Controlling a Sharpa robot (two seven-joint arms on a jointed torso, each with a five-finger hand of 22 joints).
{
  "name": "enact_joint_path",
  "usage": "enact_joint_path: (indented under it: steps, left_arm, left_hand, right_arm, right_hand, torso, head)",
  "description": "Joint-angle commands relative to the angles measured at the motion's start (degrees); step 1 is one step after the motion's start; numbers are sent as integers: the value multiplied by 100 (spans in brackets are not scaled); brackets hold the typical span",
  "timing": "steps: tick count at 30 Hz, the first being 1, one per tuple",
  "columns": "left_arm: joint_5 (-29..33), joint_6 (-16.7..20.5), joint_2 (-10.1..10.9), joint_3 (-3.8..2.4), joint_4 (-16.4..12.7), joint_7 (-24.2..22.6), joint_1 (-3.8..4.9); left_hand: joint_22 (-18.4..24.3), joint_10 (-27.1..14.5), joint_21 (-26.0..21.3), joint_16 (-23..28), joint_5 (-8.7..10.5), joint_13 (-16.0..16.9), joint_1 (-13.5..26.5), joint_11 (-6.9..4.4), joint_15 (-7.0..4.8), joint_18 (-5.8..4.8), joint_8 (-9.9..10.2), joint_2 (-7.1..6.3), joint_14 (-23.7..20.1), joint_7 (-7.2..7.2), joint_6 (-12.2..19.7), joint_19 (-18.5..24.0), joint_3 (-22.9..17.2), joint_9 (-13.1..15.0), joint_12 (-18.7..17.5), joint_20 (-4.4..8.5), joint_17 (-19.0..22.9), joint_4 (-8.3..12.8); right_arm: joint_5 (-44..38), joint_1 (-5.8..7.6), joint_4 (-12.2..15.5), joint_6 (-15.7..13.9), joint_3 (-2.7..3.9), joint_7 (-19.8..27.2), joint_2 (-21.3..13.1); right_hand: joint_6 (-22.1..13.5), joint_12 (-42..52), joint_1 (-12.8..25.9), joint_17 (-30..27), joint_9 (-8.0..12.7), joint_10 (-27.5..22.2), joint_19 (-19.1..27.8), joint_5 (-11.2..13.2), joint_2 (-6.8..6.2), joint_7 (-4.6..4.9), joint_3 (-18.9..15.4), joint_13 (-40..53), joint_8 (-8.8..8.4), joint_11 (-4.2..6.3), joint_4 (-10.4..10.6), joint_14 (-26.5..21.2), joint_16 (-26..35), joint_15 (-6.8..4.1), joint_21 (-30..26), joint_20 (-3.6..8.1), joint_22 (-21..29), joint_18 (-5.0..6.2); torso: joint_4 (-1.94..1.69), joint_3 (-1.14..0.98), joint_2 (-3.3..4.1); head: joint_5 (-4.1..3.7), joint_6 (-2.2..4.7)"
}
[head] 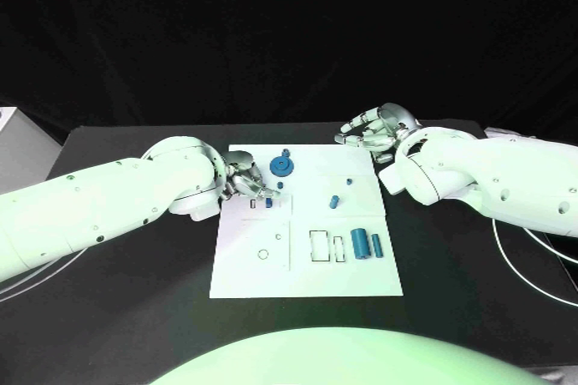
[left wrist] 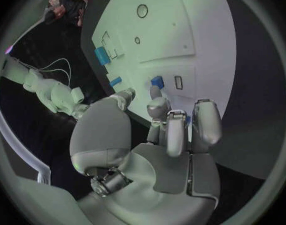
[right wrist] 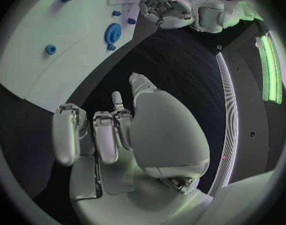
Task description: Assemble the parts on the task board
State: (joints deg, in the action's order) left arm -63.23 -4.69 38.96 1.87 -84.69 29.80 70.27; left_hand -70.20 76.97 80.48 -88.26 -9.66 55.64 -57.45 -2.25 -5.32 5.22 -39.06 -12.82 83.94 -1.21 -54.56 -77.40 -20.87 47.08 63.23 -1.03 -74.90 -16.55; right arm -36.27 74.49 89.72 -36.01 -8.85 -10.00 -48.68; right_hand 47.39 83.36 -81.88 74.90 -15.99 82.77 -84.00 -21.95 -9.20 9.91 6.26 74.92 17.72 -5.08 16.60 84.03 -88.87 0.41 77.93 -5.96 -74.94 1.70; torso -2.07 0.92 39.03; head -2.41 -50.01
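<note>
From the left, the left hand [head: 245, 183] hung low over the task board's [head: 253, 272] upper left quarter, fingers curled down toward a small blue part [head: 267, 203] beside a little rectangular slot [head: 253, 205]; whether the fingertips [left wrist: 157, 93] actually touched or pinched that part, I could not tell. Just beyond the hand sat the blue gear [head: 282, 165], round and flat. Moving right, a short blue peg [head: 334, 203] stood mid-board, and lower down 2 blue cylinders [head: 362, 244] lay side by side near an outlined rectangle [head: 319, 245], long axes running toward and away from the robot. Far right, the right hand [head: 376, 129] hovered off the board's top right corner over the black desk [head: 133, 318], fingers loosely curled, holding nothing. My read: the small part lay directly under the left hand, far nearer than the right, so the left should take it.
</note>
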Motion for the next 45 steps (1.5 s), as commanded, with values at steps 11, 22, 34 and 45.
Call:
enact_joint_path:
  steps: [11,22,34,45]
  left_arm:
    - [639,-183,79,-207,330,-22,236]
    - [874,-384,-54,-254,1350,-140,664]
    - [589,-708,-467,-244,2093,-109,717]
    - [663,-992,-822,-184,2561,-85,672]
  left_hand:
    - [252,-399,-166,96,145,-596,-651,62,51,-23,159,296,466,-114,215,151,68,-53,-482,-51,-1009,24]
    - [502,-699,-330,178,150,-905,-986,318,269,29,779,179,411,-420,656,336,-232,-560,-679,-214,-865,8]
    - [437,-673,-294,145,169,-824,-862,346,298,17,830,192,430,-446,626,289,-200,-653,-584,-246,-918,-15]
    - [431,-705,-292,137,188,-822,-572,363,317,19,861,232,429,-455,597,291,-33,-757,-536,-274,-924,-20]
  right_arm:
    - [-17,-14,-24,74,1,66,12]
    - [1,-15,-28,98,1,79,5]
    - [4,-15,-1,104,1,83,3]
    - [4,-15,3,110,1,86,36]
  right_hand:
    - [-47,-32,53,1260,-5,-38,-62,-21,11,-11,43,732,21,12,-5,527,18,23,-19,-54,-849,110]
    - [-58,-34,71,1251,-4,-41,-58,-22,14,-10,52,729,26,11,-5,524,24,23,-30,-54,-844,112]
    - [-58,-34,71,1251,-4,-41,-58,-22,14,-10,52,729,26,11,-5,524,24,23,-30,-54,-844,112]
    - [-58,-34,71,1251,-4,-41,-58,-22,14,-10,52,729,26,11,-5,524,24,23,-30,-54,-844,112]
  torso:
    - [11,-2,11]
    - [15,-1,41]
    - [16,38,93]
    - [15,32,88]
  head:
    - [48,1]
    - [156,1]
    - [224,1]
    - [304,1]
